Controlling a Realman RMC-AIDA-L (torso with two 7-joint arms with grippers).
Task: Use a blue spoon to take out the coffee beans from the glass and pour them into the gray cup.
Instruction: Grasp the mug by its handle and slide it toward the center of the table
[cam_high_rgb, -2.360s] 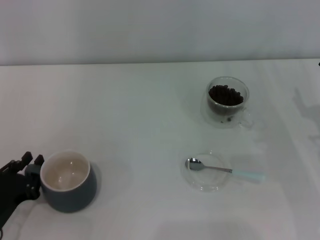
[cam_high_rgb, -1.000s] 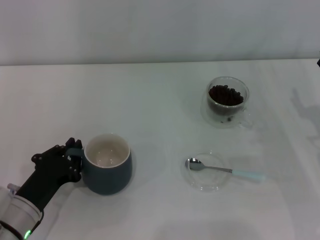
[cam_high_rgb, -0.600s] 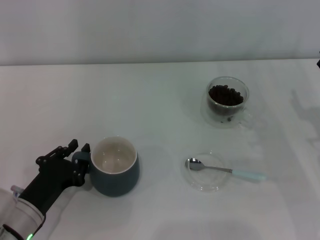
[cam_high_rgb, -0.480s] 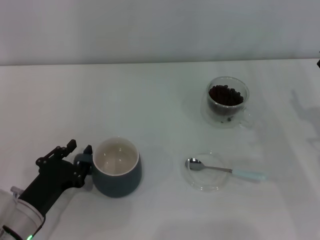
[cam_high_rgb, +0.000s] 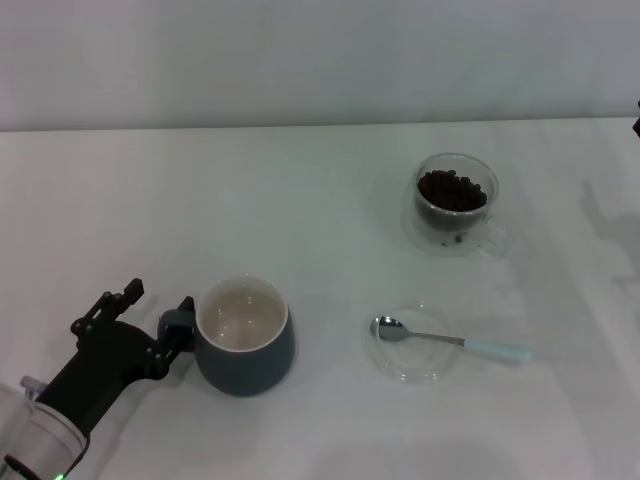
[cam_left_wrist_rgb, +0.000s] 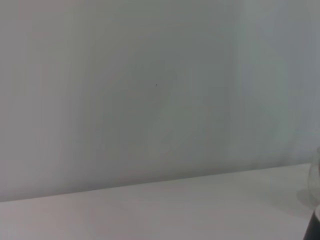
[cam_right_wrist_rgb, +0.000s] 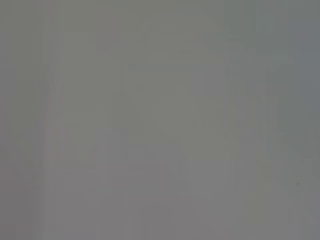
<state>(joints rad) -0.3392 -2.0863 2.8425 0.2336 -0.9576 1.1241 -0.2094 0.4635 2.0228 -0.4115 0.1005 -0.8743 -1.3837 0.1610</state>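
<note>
Cup set near the spoon, no scooping yet.

The left gripper (cam_high_rgb: 160, 318) sits at the handle of the gray cup (cam_high_rgb: 245, 336), fingers spread with the handle between them, seemingly just let go (hard to be sure of contact). The blue spoon (cam_high_rgb: 450, 342) lies across a saucer (cam_high_rgb: 412, 372), well apart from the cup, with the glass (cam_high_rgb: 456, 203) of coffee beans (cam_high_rgb: 452, 190) beyond it. Next, I'd say: pick up the spoon, which calls for a low, careful pinch on the handle. Right gripper isn't visible.
</note>
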